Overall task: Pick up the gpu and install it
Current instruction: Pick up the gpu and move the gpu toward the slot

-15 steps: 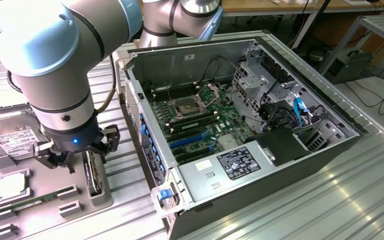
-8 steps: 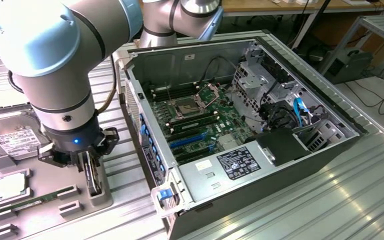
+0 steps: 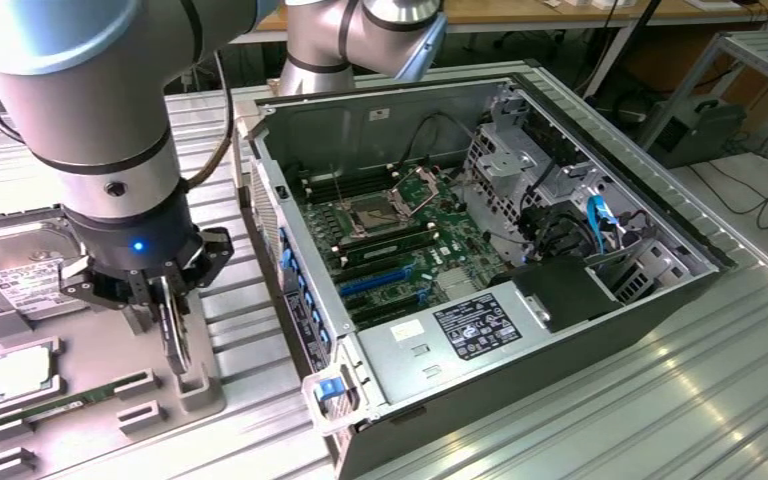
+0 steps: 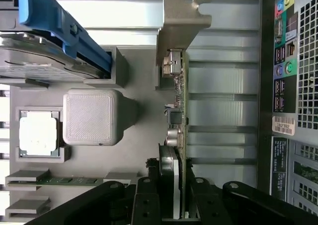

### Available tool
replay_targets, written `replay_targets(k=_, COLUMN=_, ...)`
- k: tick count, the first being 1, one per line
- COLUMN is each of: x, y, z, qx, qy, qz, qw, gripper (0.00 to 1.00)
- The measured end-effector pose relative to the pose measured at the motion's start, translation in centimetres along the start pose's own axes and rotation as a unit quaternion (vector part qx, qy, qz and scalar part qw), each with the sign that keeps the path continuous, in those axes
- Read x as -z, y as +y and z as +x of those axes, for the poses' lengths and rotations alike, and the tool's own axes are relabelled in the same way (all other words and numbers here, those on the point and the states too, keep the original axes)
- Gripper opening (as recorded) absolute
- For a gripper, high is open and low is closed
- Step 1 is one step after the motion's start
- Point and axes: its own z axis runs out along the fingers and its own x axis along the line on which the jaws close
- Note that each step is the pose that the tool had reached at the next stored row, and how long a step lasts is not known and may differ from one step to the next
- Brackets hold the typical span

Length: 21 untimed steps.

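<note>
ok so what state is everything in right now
gpu, standing on edge in the tray
hand, astride the gpu
computer case, on its side, open
hard drive, lying in its tray slot
memory stick, lying in its tray slot
processor chip, flat in its tray pocket

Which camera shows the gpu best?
The wrist view: the gpu is close and edge-on, with its silver bracket, ports and fan visible. The exterior view gives the gpu as a thin upright sliver on the grey tray.
</note>
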Motion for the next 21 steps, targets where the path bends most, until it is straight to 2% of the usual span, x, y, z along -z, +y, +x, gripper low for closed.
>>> replay_targets(k=18, x=2.52, y=0.14, z=0.0, qx=0.0, qy=0.0, qz=0.0, qw=1.0, gripper=0.28)
replay_targets(k=21, x=3.24, y=0.21, z=0.0, qx=0.0, qy=0.0, qz=0.0, qw=1.0, gripper=0.28)
